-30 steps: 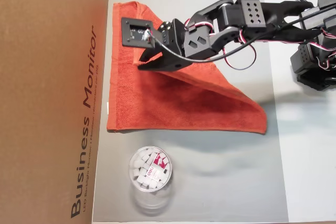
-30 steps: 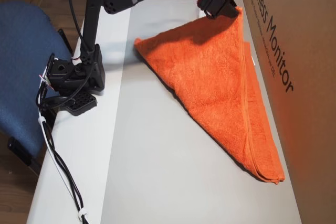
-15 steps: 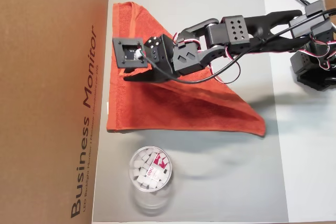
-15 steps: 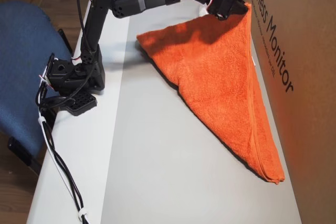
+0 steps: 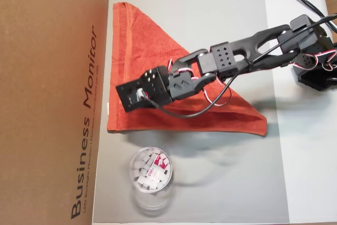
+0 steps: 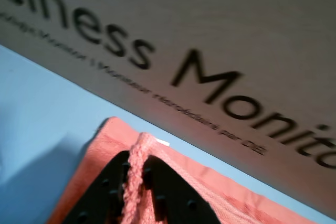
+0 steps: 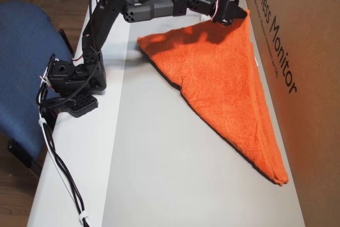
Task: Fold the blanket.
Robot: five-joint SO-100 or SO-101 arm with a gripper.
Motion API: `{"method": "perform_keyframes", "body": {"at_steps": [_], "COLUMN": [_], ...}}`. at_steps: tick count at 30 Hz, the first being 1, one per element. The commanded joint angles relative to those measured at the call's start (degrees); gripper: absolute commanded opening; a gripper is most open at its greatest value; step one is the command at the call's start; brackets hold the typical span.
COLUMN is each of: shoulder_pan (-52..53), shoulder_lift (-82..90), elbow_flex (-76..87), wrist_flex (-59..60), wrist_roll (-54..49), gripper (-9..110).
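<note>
The orange-red blanket [image 5: 152,61] lies on the grey mat folded into a triangle, one long edge along the cardboard box. It also shows in an overhead view [image 7: 223,83] and in the wrist view [image 6: 220,198]. My gripper [image 5: 124,98] is over the blanket's corner nearest the box, also seen in an overhead view [image 7: 232,13]. In the wrist view the gripper [image 6: 136,158] is shut on a pinched ridge of blanket between its black fingers [image 6: 163,192]. A small white tag [image 6: 163,143] sticks out at the blanket's edge.
A large cardboard box [image 5: 52,88] printed "Business Monitor" borders the mat [image 5: 221,183] right beside the blanket. A clear round tub [image 5: 151,169] with small white pieces stands just past the blanket's lower edge. The arm's base [image 7: 69,83] is clamped at the table edge, next to a blue chair [image 7: 26,51].
</note>
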State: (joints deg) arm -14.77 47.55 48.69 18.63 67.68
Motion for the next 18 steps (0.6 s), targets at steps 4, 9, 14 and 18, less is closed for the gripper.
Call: {"method": "perform_keyframes", "body": {"at_steps": [4, 9, 14, 18], "shoulder_pan": [-2.20, -2.29, -2.20, -2.20], "shoulder_lift": [-2.72, -5.89, -8.70, -10.72], "elbow_flex": [-3.34, -3.34, -3.34, -3.43], "wrist_flex": [-4.83, -6.50, -9.49, -10.90], "wrist_roll": [-0.62, -5.63, -6.24, -6.50], "gripper": [0, 0, 0, 0]}}
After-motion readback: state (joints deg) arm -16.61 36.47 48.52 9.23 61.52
